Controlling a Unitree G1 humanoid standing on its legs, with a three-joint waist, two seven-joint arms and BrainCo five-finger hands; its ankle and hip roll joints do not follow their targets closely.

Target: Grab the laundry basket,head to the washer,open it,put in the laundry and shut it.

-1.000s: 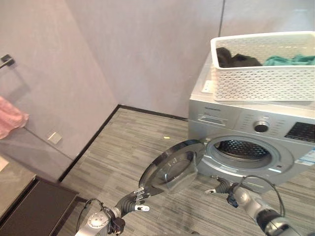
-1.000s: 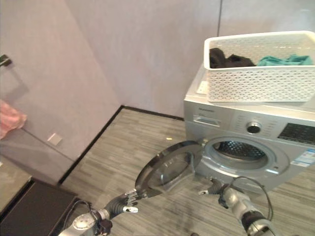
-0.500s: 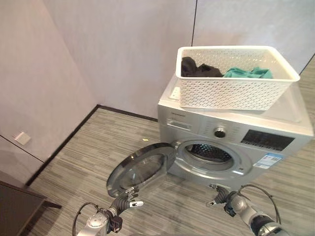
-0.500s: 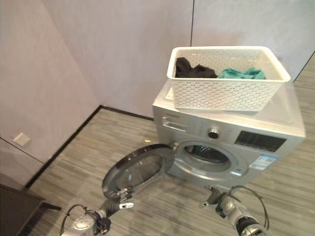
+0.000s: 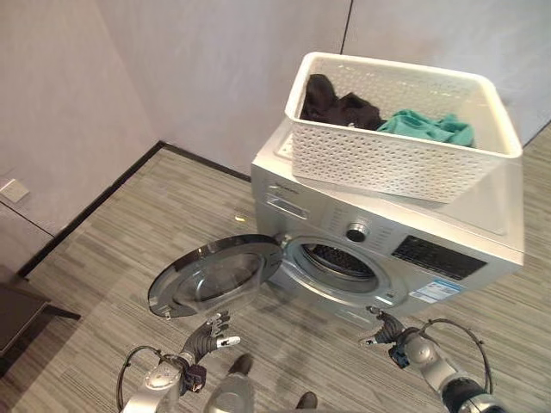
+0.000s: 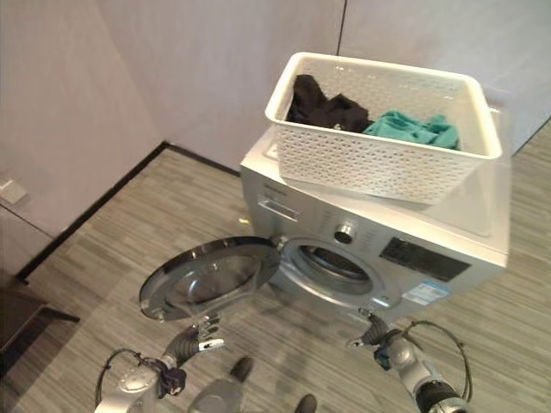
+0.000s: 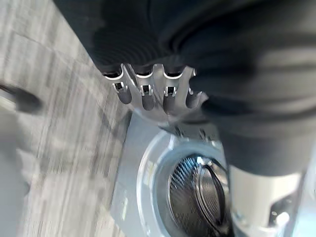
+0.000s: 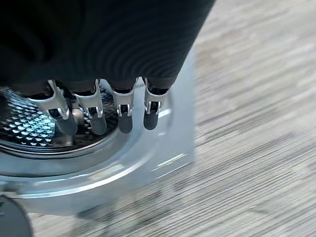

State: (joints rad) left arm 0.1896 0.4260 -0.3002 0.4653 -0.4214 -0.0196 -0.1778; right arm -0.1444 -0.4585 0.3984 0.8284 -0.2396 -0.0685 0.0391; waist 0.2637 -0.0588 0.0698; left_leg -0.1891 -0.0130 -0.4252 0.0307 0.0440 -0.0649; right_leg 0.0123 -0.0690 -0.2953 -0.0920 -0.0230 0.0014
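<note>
White laundry basket [image 5: 399, 153] atop open washer [image 5: 379, 249]

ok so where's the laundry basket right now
The laundry basket sits on top of the washer, above its open door, with dark and teal clothes inside.

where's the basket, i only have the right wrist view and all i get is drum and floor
Observer: The white laundry basket sits on top of the washer, above the drum.
Operator: anything in it
Observer: Yes, dark clothes at one end and teal clothes beside them.
Operator: is the door open
Observer: Yes, the washer door is swung wide open toward the robot's left.
Operator: what are the hands doing
Observer: Both hang low in front of the washer, holding nothing: the left hand below the door, the right hand below the drum opening.
</note>
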